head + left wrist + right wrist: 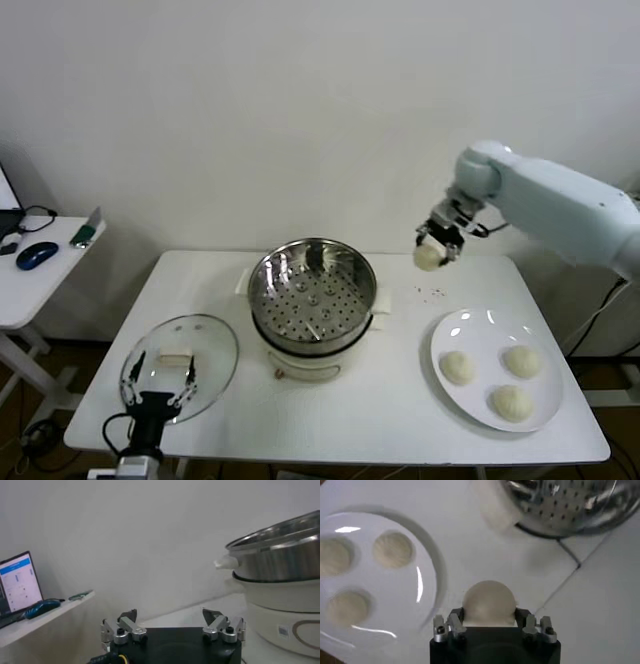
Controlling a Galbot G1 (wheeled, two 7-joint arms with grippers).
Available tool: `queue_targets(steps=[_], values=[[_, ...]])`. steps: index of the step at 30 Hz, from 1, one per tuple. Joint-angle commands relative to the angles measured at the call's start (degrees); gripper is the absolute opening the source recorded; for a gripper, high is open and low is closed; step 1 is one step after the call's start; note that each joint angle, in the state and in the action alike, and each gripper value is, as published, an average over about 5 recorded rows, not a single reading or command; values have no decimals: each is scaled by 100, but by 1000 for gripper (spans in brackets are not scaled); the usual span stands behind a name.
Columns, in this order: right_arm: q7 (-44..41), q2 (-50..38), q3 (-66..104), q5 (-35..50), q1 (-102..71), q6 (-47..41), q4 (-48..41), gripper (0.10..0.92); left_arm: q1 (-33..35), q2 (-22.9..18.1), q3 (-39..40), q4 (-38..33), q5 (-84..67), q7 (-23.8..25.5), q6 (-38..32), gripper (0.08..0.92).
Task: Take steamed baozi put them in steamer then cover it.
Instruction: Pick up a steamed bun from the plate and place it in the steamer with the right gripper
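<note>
The right gripper [437, 243] is up in the air over the far right part of the white table [400, 400], between the steamer [312, 290] and the white plate [497, 368], its fingers clenched around one steamed baozi [428, 257]. Seen from the right wrist, that bun [489, 603] is a smooth, pale cream dome with a matte skin, sitting snugly between the two finger pads and bulging out past them. Three more baozi [458, 367] lie on the plate, spaced apart from one another, each the same round, soft-looking cream-white shape. The steamer stands near the middle of the table: a shiny steel basket with a perforated bottom, sitting on a white pot body with side handles, and nothing lies inside it. Its glass lid [183, 356] lies flat on the table at the near left, well apart from the pot. The left gripper [160, 381] is held level at that same near-left corner, well above the lid, fingers spread wide and holding nothing. Off to the left, a side desk [30, 280] carries a blue mouse [36, 254].
</note>
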Motion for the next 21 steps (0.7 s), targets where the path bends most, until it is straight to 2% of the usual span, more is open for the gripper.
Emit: queue_targets(steps=[1,12,21], values=[[73,1425,103,-1040,268,1242,63,662,3,-5,6,-6,-17,-2,16,823],[466,2215,653,-2468,-741,1735,-505,664,-40,9,71,-104,-2,5,117,823],[566,2558,889,-2941,-1265,1709,-1129,670,65,45,9,-59,-41,-7,48,823]])
